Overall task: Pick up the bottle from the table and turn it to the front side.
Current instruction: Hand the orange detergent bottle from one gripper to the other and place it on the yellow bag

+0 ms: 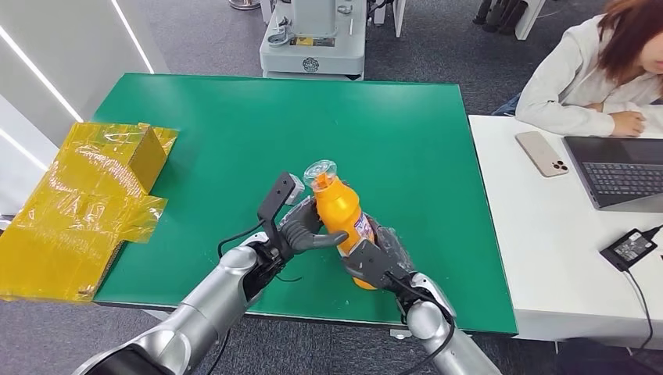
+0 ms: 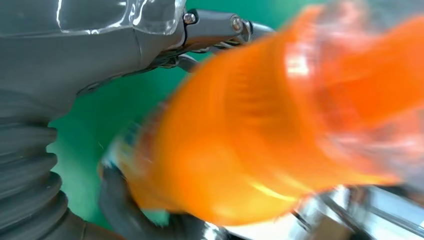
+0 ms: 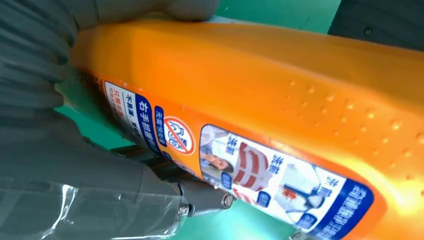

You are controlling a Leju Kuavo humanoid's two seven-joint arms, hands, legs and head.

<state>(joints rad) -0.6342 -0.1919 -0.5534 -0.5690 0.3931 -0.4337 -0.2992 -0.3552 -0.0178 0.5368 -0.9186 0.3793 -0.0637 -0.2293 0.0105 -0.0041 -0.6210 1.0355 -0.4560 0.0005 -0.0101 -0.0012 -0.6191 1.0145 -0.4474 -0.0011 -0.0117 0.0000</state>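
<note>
An orange bottle (image 1: 340, 207) with a clear cap cover is raised off the green table (image 1: 234, 117), tilted, cap pointing away from me. My left hand (image 1: 301, 230) is open around the bottle's upper part. My right hand (image 1: 383, 258) grips the lower end from the other side. The left wrist view has the bottle (image 2: 260, 140) close and blurred under the left hand (image 2: 75, 50). In the right wrist view the bottle (image 3: 280, 90) lies against the right hand (image 3: 50, 150), with its blue-and-white printed label (image 3: 260, 175) facing the camera.
A yellow-wrapped box (image 1: 86, 195) overhangs the table's left edge. To the right stands a white table (image 1: 547, 258) with a phone (image 1: 542, 153), a laptop (image 1: 621, 172) and a charger (image 1: 629, 248); a person (image 1: 594, 70) sits there. A grey machine base (image 1: 313, 39) stands beyond the far edge.
</note>
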